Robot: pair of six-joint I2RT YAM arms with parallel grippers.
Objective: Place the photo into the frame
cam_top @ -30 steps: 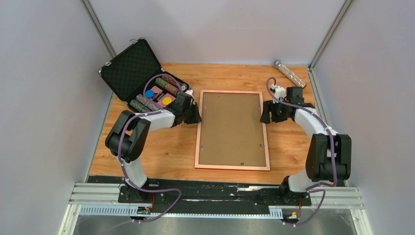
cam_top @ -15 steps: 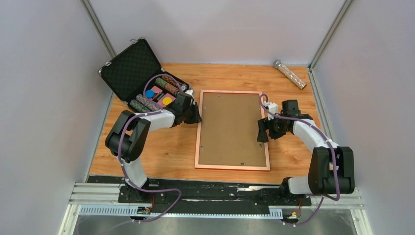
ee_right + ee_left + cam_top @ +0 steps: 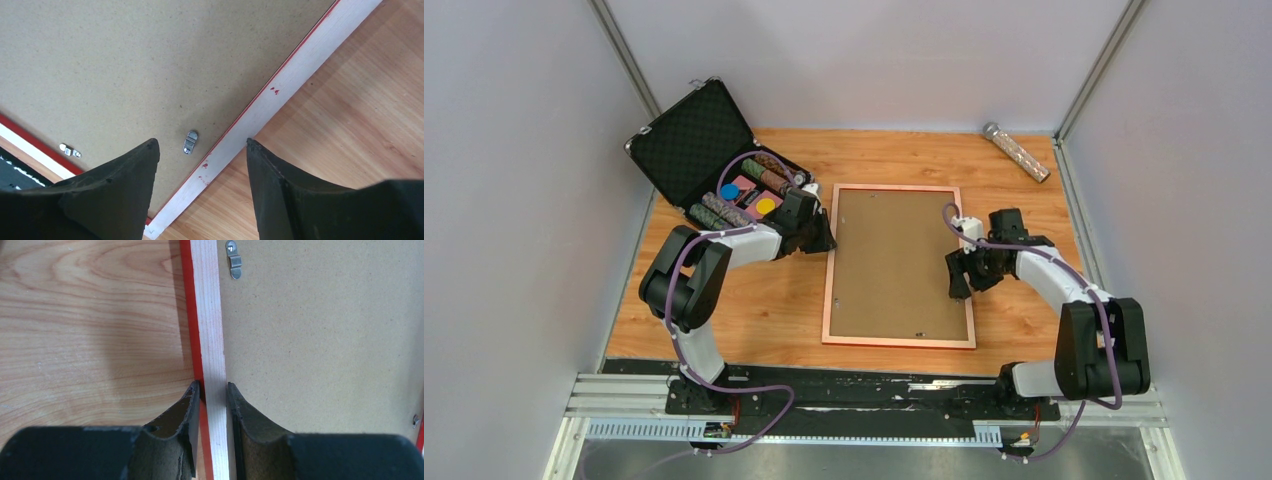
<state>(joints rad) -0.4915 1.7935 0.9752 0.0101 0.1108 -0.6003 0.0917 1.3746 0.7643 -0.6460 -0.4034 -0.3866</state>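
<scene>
The frame (image 3: 828, 290) lies face down mid-table, its pinkish rim around a brown backing board (image 3: 896, 262). The photo is hidden from every view. My left gripper (image 3: 827, 238) is shut on the frame's left rail; the left wrist view shows the pale rail (image 3: 209, 330) with its red edge pinched in that gripper (image 3: 212, 387). My right gripper (image 3: 957, 280) hangs open over the frame's right rail (image 3: 300, 75). One of its fingers is above the board (image 3: 125, 65), the other above the table. A small metal clip (image 3: 190, 141) lies on the board within the open gripper (image 3: 202, 142).
An open black foam-lined case (image 3: 692, 140) holding chip rolls stands at the back left, close behind my left arm. A glittery tube (image 3: 1016, 151) lies at the back right corner. Grey walls close in both sides. Another clip (image 3: 233, 266) sits near the frame's left rail.
My right gripper has moved toward the near side along the frame's right edge. The left gripper and the frame have not moved.
</scene>
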